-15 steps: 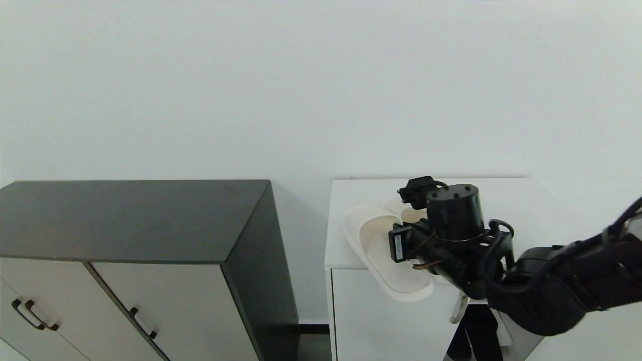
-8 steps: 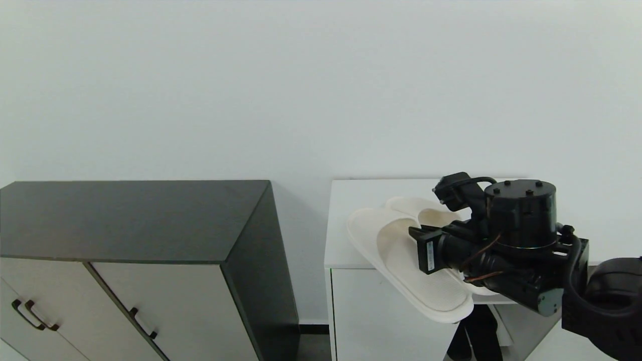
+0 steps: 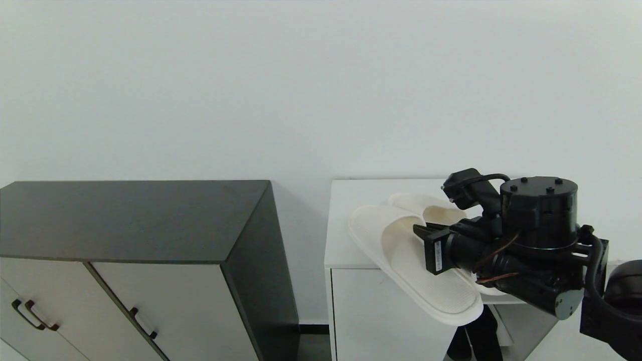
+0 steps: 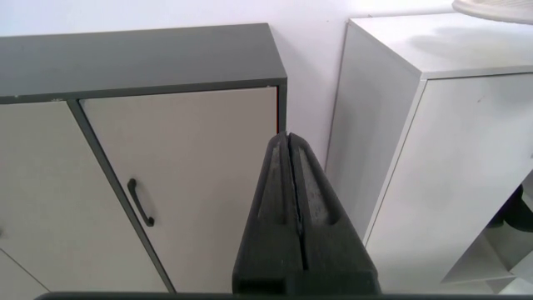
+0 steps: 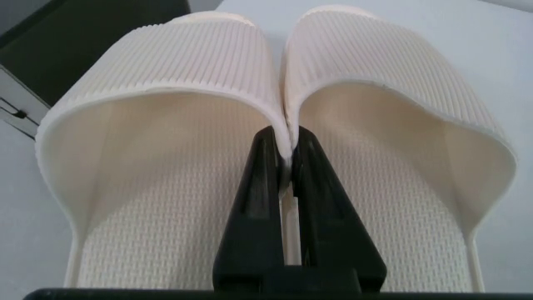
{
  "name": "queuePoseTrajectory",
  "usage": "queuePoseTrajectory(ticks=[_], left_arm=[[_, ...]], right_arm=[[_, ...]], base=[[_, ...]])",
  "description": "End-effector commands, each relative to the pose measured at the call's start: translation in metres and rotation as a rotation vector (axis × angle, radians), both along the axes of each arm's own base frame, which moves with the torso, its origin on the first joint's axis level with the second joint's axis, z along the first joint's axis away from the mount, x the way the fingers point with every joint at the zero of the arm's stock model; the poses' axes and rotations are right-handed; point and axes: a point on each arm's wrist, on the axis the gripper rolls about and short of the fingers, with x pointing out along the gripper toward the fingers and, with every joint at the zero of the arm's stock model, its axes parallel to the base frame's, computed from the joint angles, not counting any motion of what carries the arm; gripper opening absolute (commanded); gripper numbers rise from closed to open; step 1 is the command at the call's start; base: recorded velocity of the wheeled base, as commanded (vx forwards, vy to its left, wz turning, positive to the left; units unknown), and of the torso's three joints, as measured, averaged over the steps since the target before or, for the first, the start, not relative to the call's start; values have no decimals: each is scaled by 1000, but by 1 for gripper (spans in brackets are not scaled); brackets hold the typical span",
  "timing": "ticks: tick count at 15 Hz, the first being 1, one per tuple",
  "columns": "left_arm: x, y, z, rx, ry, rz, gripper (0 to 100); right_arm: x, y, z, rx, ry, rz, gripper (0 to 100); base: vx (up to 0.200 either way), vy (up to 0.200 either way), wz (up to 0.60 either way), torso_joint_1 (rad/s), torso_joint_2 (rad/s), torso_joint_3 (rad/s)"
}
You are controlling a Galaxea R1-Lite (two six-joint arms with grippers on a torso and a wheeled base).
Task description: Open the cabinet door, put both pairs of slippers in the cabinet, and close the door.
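A pair of cream slippers [image 3: 401,240] is held side by side above the white cabinet [image 3: 351,220], heels hanging past its front edge. My right gripper [image 5: 288,158] is shut on the slippers' two inner edges [image 5: 287,125], pinching them together; in the head view it sits at the slippers' straps. The dark-topped cabinet [image 3: 125,220] with beige doors stands to the left, its doors [image 4: 183,183] closed with a black handle [image 4: 141,202]. My left gripper [image 4: 291,158] is shut on nothing, held in front of that cabinet's right door.
A dark pair of slippers [image 3: 474,336] shows below in the white cabinet's open lower part. A narrow gap with a dark floor [image 3: 313,346] separates the two cabinets. A plain white wall [image 3: 301,90] stands behind.
My right arm has drawn back to the right and toward me, lifting the cream slippers farther over the white cabinet's front edge.
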Motion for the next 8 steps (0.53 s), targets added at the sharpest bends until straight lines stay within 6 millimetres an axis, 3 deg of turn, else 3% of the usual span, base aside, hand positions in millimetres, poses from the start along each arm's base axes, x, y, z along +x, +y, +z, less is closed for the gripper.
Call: queuePoseTrajectory(ticks=[1, 8], left_arm=[[0, 0, 0, 0, 1, 0, 0], [0, 0, 0, 0, 1, -1, 0]], right_arm=[[0, 0, 0, 1, -1, 0, 0], [0, 0, -2, -17, -1, 2, 0]], base=[[0, 0, 0, 0, 0, 0], [-200, 0, 0, 2, 2, 3]])
